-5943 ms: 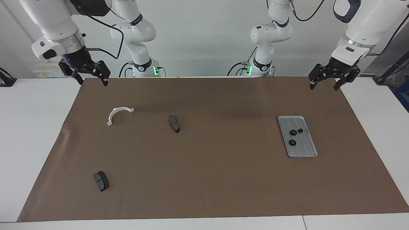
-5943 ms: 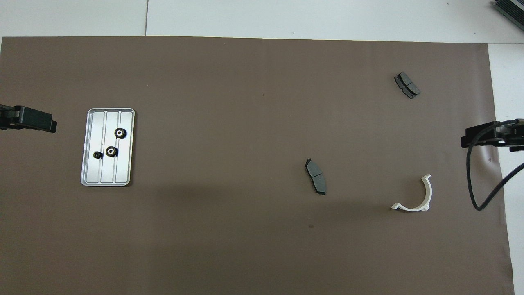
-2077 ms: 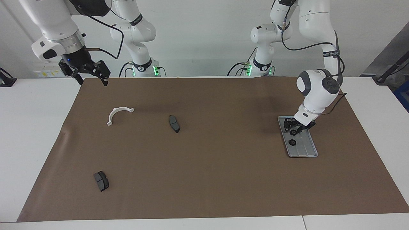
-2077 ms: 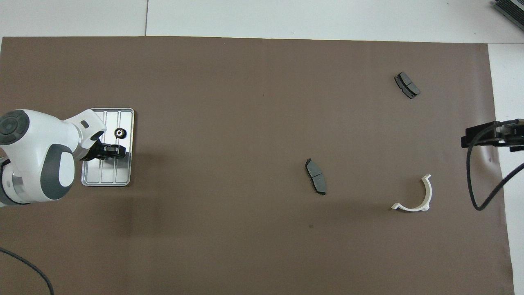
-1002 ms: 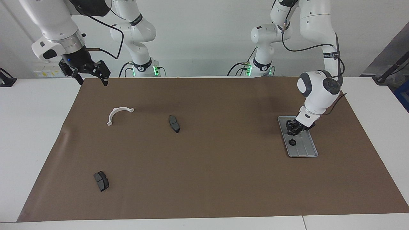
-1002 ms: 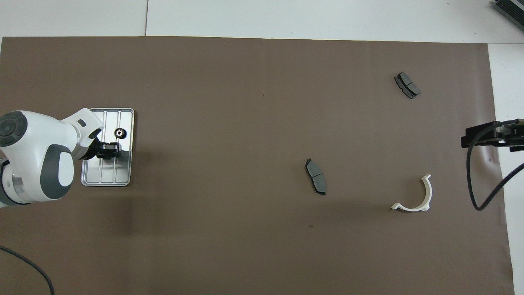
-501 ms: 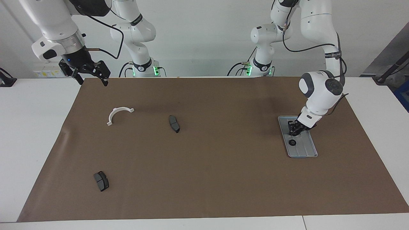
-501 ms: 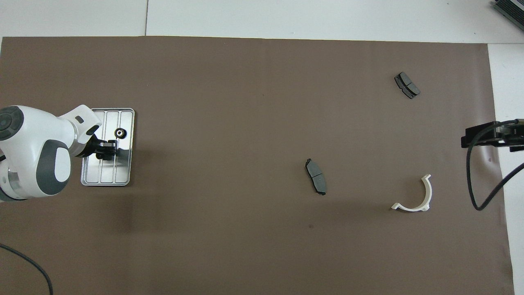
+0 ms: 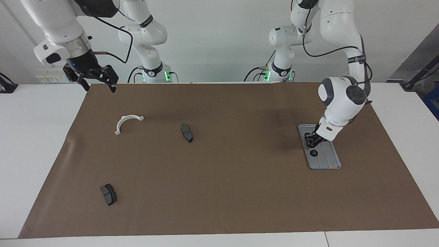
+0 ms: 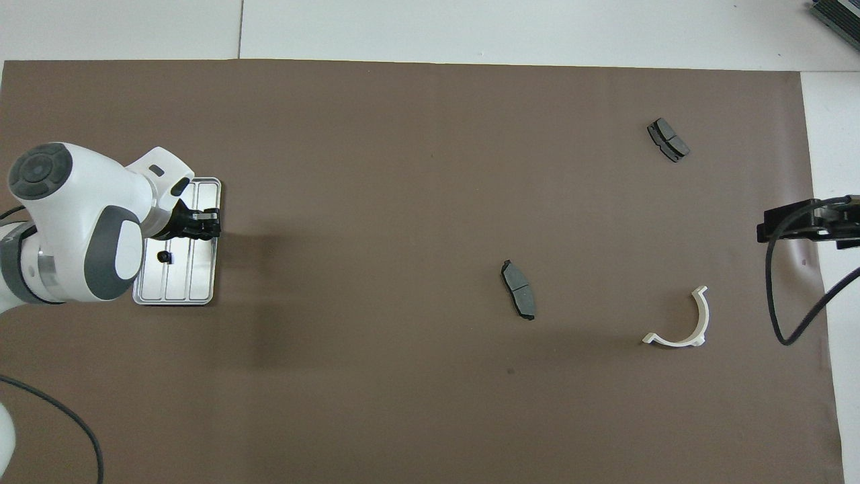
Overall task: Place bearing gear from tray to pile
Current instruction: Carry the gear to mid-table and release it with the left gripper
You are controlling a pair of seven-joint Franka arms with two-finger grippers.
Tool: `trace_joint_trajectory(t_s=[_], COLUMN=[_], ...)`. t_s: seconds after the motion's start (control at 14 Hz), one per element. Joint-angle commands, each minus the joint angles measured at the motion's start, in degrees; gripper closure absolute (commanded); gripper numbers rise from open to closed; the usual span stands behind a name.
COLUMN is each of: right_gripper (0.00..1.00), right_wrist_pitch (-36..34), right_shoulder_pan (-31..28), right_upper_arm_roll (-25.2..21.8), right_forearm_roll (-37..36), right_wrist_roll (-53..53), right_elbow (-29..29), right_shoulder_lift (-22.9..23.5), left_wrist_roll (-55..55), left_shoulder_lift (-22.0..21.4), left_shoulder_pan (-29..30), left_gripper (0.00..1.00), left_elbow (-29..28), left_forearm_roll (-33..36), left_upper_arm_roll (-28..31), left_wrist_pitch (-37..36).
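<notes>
The silver tray point(image 9: 328, 160) lies on the brown mat at the left arm's end; it also shows in the overhead view point(image 10: 199, 277). My left gripper point(image 9: 311, 141) hangs just above the tray, at its edge toward the table's middle point(image 10: 203, 226), shut on a black bearing gear. One gear point(image 9: 313, 153) lies on the tray under the hand. A smaller gear point(image 10: 163, 256) lies on the tray nearer to the robots. No pile of gears shows on the mat. My right gripper point(image 9: 98, 84) waits open in the air at the right arm's end.
A white half-ring bracket point(image 9: 122, 120) and a dark grey curved pad point(image 9: 187, 132) lie on the mat toward the right arm's end. A second pad point(image 9: 108, 194) lies farther from the robots. A black cable point(image 10: 779, 296) hangs by the right gripper.
The left arm came down onto the tray and closed on a gear. It has now lifted it and shifted toward the tray's edge at the table's middle. The right arm has not moved.
</notes>
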Motion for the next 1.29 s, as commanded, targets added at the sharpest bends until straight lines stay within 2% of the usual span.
trace_joint_trajectory(t_s=[0.0,0.57,1.0,1.15,1.22], right_gripper=[0.00,0.00,0.00,0.00,0.00], right_wrist_pitch=[-0.3,-0.3,0.5,2.5,2.7], right_shoulder_pan=[-0.5,-0.5,-0.5,-1.4,-1.4], right_upper_arm_roll=[0.3,0.3,0.3,0.1,0.1], right_forearm_roll=[0.7,0.7,0.7,0.7,0.7], right_wrist_roll=[-1.4,-1.4,-1.1,-1.2,-1.5], right_elbow=[-1.3,-1.3,-1.3,-1.2,-1.1], right_shoulder_lift=[-1.3,-1.3,-1.2,-1.1,-1.0], left_wrist_roll=[-10.9,-39.2,-52.8,-53.2,-53.2], left_shoulder_lift=[-0.2,-0.9,-0.4,-0.4,-0.4], left_shoulder_pan=[-5.7,-21.8,-29.2,-30.5,-31.0], left_gripper=[0.67,0.67,0.66,0.62,0.55], left_elbow=[1.6,1.5,1.4,1.3,1.4], left_forearm_roll=[0.4,0.4,0.4,0.4,0.4], left_upper_arm_roll=[0.6,0.3,0.3,0.3,0.3], left_wrist_pitch=[-2.2,-0.2,6.6,6.9,6.9])
